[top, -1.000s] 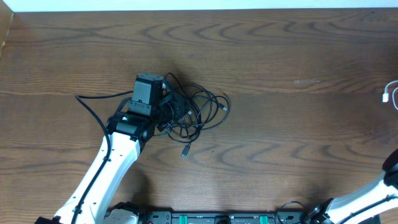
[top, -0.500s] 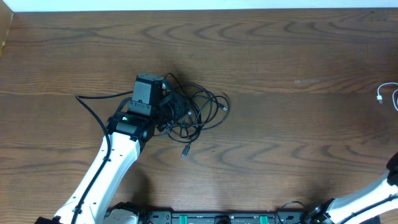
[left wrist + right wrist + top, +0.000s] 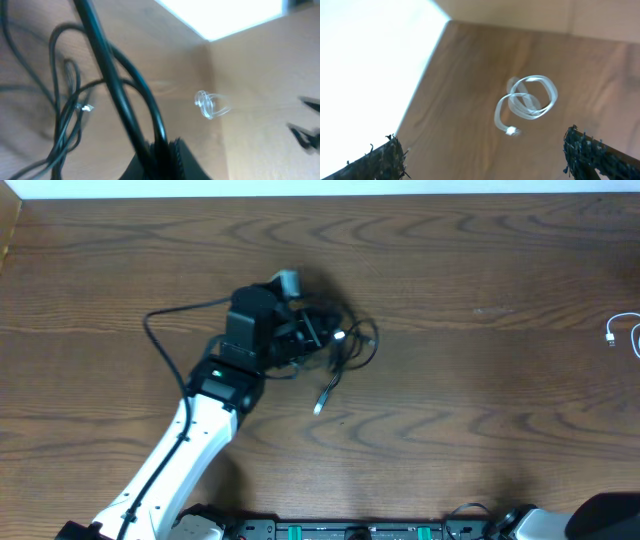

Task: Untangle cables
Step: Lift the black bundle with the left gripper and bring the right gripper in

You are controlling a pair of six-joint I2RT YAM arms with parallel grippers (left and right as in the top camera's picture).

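- While black cables (image 3: 340, 345) are pinched in the closed left gripper (image 3: 295, 332), knots may be tightened by pulling.
- Nothing is held by the right gripper (image 3: 485, 150), its jaws spread wide.

No legible text, labels, brands or numbers anywhere in view.

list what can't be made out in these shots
- Which strand of the black cables the left end effector grips: overhead, its wrist covers it; left wrist view blurred.
- White cable: overhead, cut by right edge.
- Right end effector: overhead, out of frame.
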